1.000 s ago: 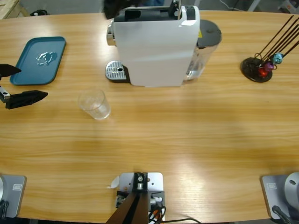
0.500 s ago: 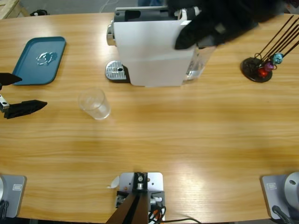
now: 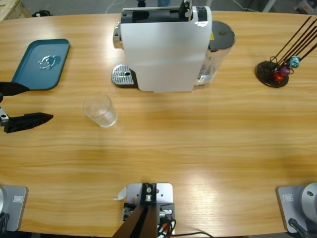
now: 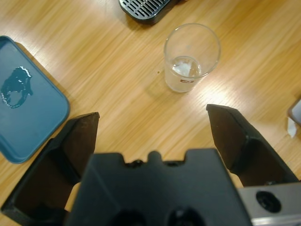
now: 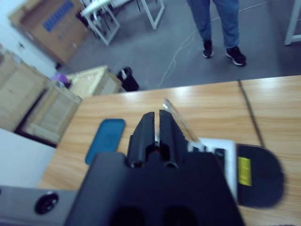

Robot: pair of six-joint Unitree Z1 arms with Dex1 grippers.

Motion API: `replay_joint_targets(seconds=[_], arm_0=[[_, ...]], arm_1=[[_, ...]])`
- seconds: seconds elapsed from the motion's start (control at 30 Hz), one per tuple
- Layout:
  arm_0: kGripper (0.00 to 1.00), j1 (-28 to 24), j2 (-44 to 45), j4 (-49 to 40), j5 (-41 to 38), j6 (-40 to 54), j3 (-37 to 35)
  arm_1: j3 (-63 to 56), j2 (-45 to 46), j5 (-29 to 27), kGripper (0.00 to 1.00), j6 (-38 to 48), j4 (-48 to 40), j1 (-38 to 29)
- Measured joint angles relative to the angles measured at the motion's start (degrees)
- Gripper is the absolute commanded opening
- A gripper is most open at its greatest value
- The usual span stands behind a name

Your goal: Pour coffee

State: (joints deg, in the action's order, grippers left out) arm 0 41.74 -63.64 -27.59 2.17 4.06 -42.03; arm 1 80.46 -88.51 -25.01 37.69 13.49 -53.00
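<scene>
A clear glass tumbler (image 3: 100, 110) stands upright on the wooden table, in front and to the left of the white coffee machine (image 3: 163, 47). In the left wrist view the tumbler (image 4: 192, 56) looks clear inside; no coffee shows in any view. My left gripper (image 3: 38, 102) is at the table's left edge, open, with the tumbler ahead of its jaws and apart from them (image 4: 153, 115). My right gripper (image 5: 157, 115) is shut on nothing, high above the table and over the machine (image 5: 221, 155); it is outside the high view.
A teal tray (image 3: 42, 63) lies at the back left. The machine's metal drip grate (image 3: 124, 75) is behind the tumbler. A black capsule stand (image 3: 275, 69) with thin rods is at the right. A person's legs (image 5: 218, 23) show beyond the table.
A dark blurred arm swept over the machine's top from left to right and has left the high view. My left gripper drifted slightly toward the table's near side.
</scene>
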Motion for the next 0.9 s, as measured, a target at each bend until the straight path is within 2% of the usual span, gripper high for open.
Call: replay_joint_targets(seconds=[0.23,0.33,0.43,0.6,0.73,0.9], arm_0=[[0.996,0.0,0.1,-0.2,-1.1,0.3,0.0],[0.996,0.0,0.1,-0.2,-1.1,0.4,0.0],[0.996,0.0,0.1,-0.2,-1.1,0.4,0.0],[0.996,0.0,0.3,-1.1,-1.1,0.4,0.2],[0.996,0.0,1.2,-1.6,-1.1,0.4,0.6],[1.0,0.0,2.1,-2.3,-1.1,0.4,0.6]], arm_1=[[0.4,-4.7,-1.5,0.0,1.6,-2.2,0.0],[1.1,-4.6,-1.0,0.0,-3.4,-2.1,0.0],[4.9,-3.7,2.4,0.0,-9.9,0.5,-0.4],[12.9,0.3,3.2,0.0,-14.4,7.4,-5.8],[13.6,4.9,-1.2,0.0,-14.2,11.2,-8.3],[8.7,9.7,-7.4,0.0,-10.5,11.1,-6.9]])
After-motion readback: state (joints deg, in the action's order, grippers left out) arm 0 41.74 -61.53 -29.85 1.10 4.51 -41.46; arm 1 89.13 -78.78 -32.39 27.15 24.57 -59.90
